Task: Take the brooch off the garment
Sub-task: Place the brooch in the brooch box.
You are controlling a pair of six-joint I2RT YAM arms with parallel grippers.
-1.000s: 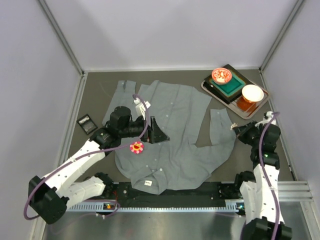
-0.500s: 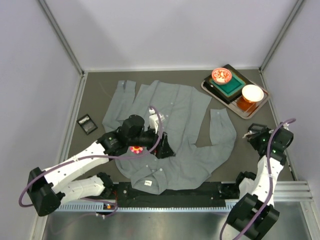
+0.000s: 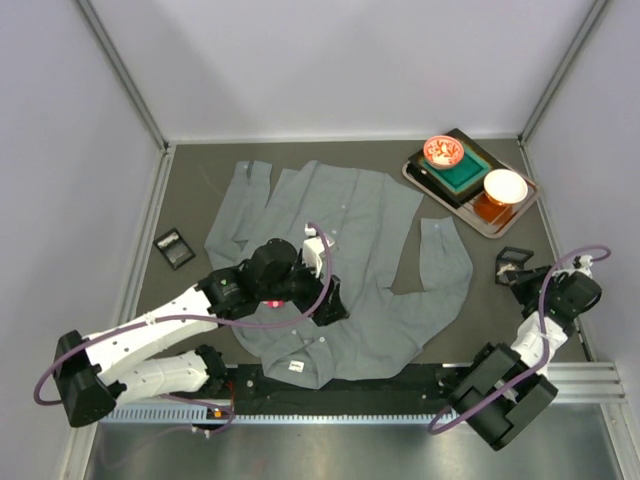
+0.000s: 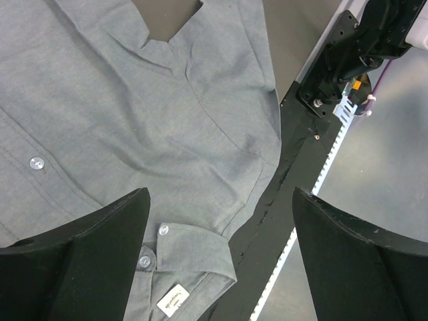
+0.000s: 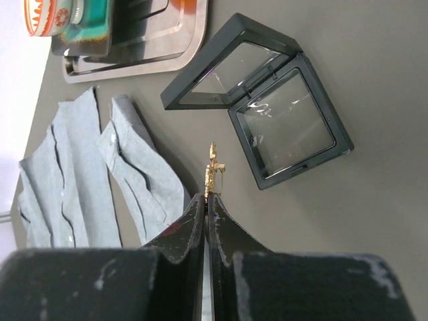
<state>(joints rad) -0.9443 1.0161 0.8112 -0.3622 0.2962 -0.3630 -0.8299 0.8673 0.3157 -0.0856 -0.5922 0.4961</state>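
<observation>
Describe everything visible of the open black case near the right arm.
The black square-framed case lies open on the dark table near the metal tray, its two hinged halves spread apart, each windowed with clear film. It looks plastic and empty. The right fingers, pinching a small gold pin, hover beside it, not touching.

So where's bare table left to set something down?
Bare mat lies left of the garment, from the back corner down around the small black box. The right side is crowded: tray, open case and right gripper, holding a small gold pin, sit close together.
</observation>
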